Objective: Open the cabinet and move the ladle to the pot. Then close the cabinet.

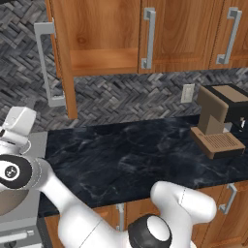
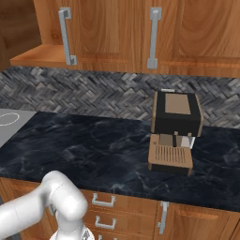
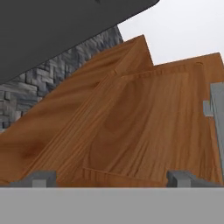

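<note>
The cabinet's left door (image 1: 67,72) stands swung out, its long silver bar handle (image 1: 44,63) on the left face. Behind it the wooden shelf (image 1: 102,60) lies bare in this view, and the right door (image 1: 174,34) is shut. My hand (image 1: 17,123) sits far left, raised near the open door's lower edge. In the hand view my gripper (image 3: 113,179) is open, its fingertips (image 3: 43,178) wide apart with nothing between them, looking up at the door panel (image 3: 144,131). A taupe curve at the left edge looks like the pot (image 1: 8,201). The ladle is out of view.
A brown and black coffee machine (image 1: 220,121) (image 2: 176,126) stands on the dark marble counter (image 1: 126,155) at the right. A wall outlet (image 1: 187,93) sits on the herringbone backsplash. The grey stove (image 2: 9,119) borders the counter's left end. Lower doors and drawers (image 2: 103,201) run beneath.
</note>
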